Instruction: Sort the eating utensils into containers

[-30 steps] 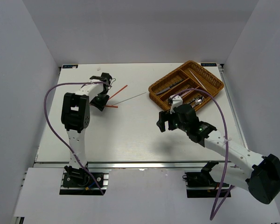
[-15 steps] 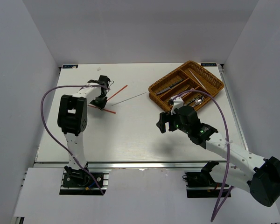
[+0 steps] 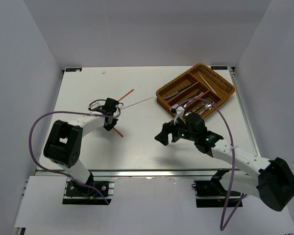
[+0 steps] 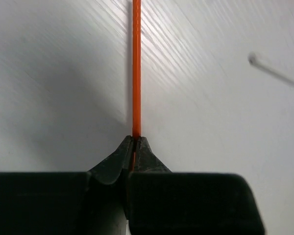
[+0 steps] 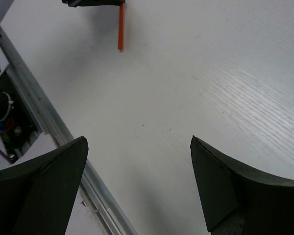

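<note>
Red-orange chopstick [image 4: 136,73], pinched in the closed jaws of the left gripper [image 4: 135,142] and jutting straight ahead of them, has been carried off its earlier spot, seemingly ready for the wicker tray [image 3: 219,75]; the right gripper [image 5: 137,144] gapes wide, empty.

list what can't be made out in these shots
- Top view: the utensils in the wicker tray are too small to tell apart; a purple cable crosses some.
- Left wrist view: the red-orange chopstick runs off the top edge; its held end hides inside the left gripper.
- Left wrist view: the pale chopstick is blurred and cut by the right edge.
</note>
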